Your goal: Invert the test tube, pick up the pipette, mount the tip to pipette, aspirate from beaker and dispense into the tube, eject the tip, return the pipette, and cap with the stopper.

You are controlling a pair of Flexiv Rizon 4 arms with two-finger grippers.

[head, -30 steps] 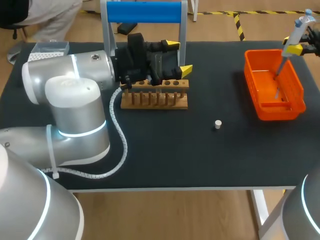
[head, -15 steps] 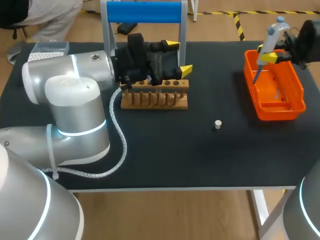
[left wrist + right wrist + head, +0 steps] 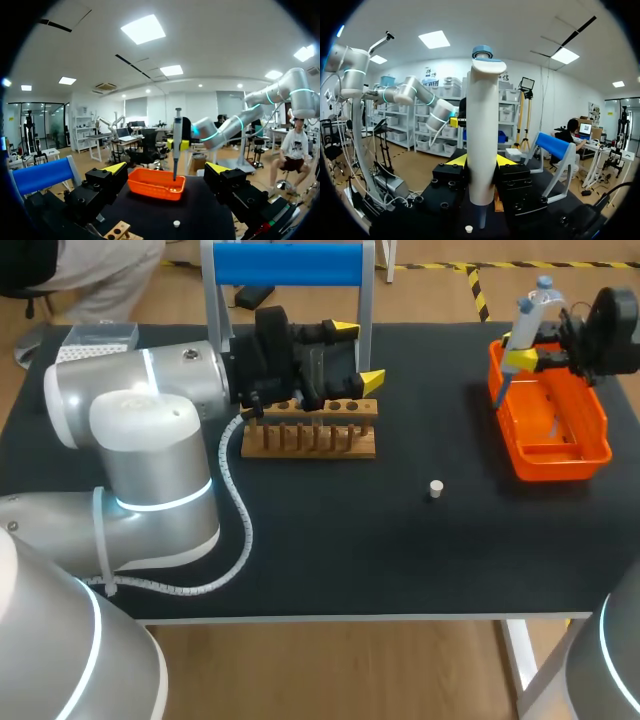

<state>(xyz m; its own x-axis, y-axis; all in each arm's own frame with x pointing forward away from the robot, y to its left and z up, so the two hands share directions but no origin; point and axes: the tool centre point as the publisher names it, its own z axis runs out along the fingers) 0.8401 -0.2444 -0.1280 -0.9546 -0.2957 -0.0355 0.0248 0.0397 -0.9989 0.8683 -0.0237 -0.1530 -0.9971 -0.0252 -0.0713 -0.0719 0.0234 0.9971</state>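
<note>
Gripping slender pipette (image 3: 524,318) (plastic bin (image 3: 560,464))

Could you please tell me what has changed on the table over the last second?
The right gripper, shut on the pipette, carried it leftward across the bin, from its right side to its left wall. The left gripper, rack and stopper stayed put.

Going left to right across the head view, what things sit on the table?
Clear box → wooden rack → white stopper → orange bin. The pipette in the right gripper overlaps the bin, so it is left out.
</note>
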